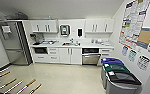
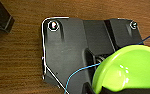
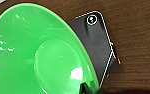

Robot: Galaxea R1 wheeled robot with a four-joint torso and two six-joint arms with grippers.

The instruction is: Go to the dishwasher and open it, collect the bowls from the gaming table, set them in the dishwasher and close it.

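The dishwasher point(image 1: 90, 58) stands under the counter at the far wall, right of the sink, with a steel front and a dark band along its top. A lime-green bowl point(image 2: 131, 70) hangs close to the left wrist camera above the robot's dark plate, and my left gripper point(image 2: 121, 90) is shut on its rim. A bright green bowl point(image 3: 36, 55) looms large in the right wrist view, its rim held by my right gripper point(image 3: 87, 89). The gaming table is partly in view at the lower left of the head view.
White cabinets and a counter with a sink point(image 1: 70, 44) line the far wall. A tall steel fridge point(image 1: 14, 42) stands at the left. Three lidded bins point(image 1: 118, 76) line the right wall. Several brown and white bars point(image 1: 14, 85) lie low at the left.
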